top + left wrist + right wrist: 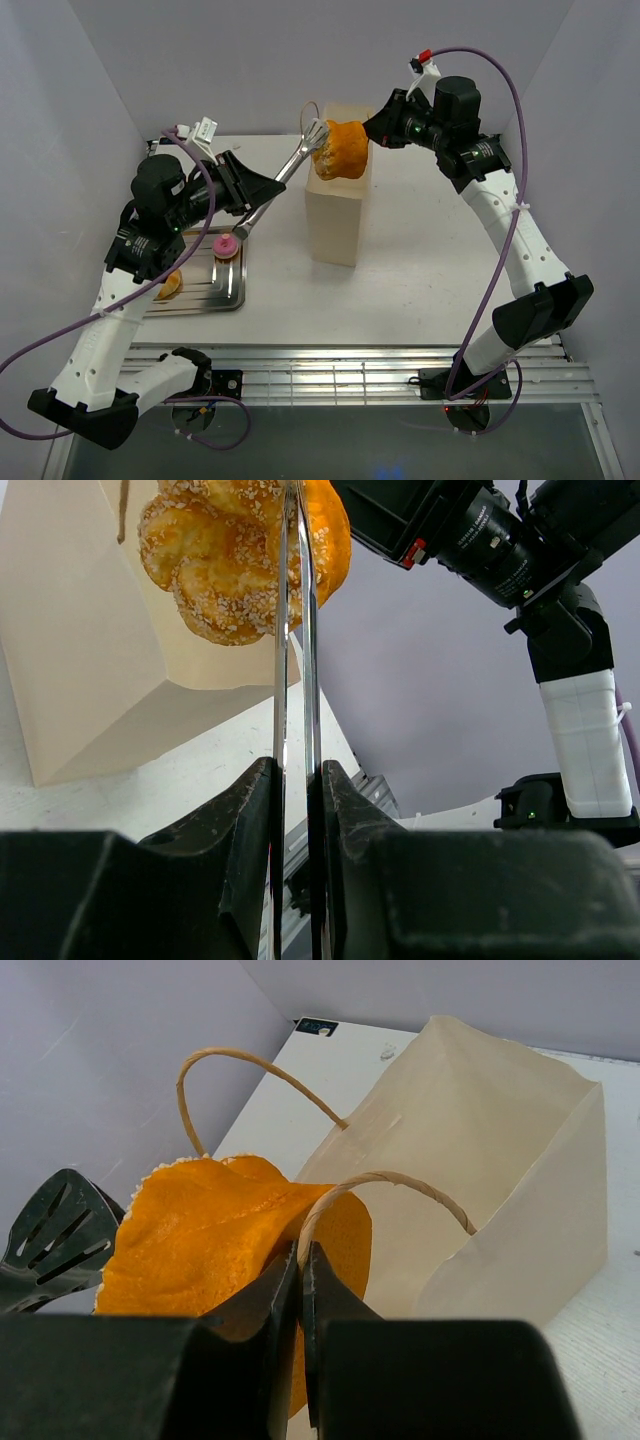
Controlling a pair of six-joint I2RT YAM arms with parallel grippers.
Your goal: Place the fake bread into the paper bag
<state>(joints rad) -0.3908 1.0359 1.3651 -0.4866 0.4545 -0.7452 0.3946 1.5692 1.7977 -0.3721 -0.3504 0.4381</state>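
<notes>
A golden-orange fake bread with seeds hangs at the mouth of the upright cream paper bag, held by the slotted tips of long metal tongs. My left gripper is shut on the tongs' two arms. In the left wrist view the bread is above and in front of the bag. My right gripper is at the bag's top edge, shut on a string handle, close to the bread. The bag's mouth stands open.
A flat silver tray lies at the left with a pink-topped toy cake and another orange bread piece, partly hidden by my left arm. Grey walls close in on both sides and behind the bag.
</notes>
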